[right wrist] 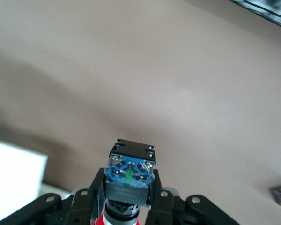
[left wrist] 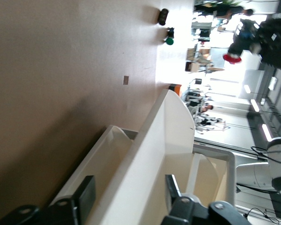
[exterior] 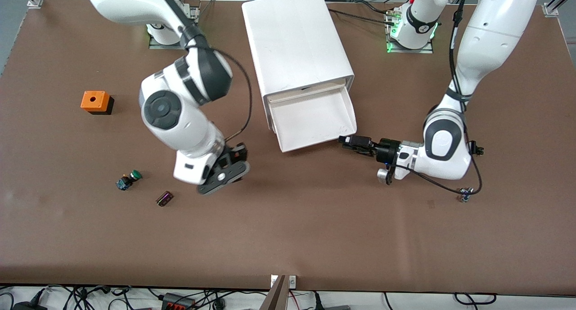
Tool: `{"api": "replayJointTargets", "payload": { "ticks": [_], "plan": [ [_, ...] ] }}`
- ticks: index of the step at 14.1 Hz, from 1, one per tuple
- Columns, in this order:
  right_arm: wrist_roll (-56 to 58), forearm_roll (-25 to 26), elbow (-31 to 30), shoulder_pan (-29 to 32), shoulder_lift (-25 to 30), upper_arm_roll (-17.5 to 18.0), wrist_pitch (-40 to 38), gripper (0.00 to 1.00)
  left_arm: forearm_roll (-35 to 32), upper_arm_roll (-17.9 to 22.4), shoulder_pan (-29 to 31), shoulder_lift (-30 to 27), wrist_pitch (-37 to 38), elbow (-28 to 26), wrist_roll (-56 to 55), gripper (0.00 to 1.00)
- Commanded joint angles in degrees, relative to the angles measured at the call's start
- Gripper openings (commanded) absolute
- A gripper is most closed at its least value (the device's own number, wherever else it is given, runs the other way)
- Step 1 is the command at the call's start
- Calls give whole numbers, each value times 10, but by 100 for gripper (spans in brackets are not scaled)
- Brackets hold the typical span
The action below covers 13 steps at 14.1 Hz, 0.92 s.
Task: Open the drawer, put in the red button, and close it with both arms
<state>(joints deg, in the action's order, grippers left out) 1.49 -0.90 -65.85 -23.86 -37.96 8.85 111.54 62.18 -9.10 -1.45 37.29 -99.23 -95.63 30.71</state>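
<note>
The white cabinet has its second drawer pulled out, and I see nothing inside it. My left gripper is open, its fingers astride the drawer's front wall at the corner toward the left arm's end. My right gripper is up over the table beside the drawer, toward the right arm's end. It is shut on the red button, blue base outward. The button is hidden in the front view. The left wrist view shows its red cap.
A green-capped button and a small dark purple part lie on the brown table toward the right arm's end, nearer the front camera. An orange block on a black base stands farther back on that end.
</note>
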Motion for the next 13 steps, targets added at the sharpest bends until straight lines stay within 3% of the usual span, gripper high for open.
{"api": "replayJointTargets", "payload": {
  "ticks": [1, 2, 5, 10, 13],
  "plan": [
    [-12, 1, 5, -41, 8, 5, -3, 0, -125, 3, 0, -43, 38, 48, -125, 100],
    [-30, 0, 5, -55, 7, 5, 3, 0, -185, 2, 1, -60, 42, 58, -166, 100],
    [-73, 0, 15, -87, -6, 6, 11, 0, -280, 3, 8, -92, 94, 76, -246, 100],
    [-168, 2, 19, -137, -32, 5, 17, 0, -468, 1, 8, -132, 174, 126, -326, 100],
    [-223, 3, 19, -156, -41, 4, 32, 0, -585, -7, 1, -137, 223, 184, -326, 100]
  ]
}}
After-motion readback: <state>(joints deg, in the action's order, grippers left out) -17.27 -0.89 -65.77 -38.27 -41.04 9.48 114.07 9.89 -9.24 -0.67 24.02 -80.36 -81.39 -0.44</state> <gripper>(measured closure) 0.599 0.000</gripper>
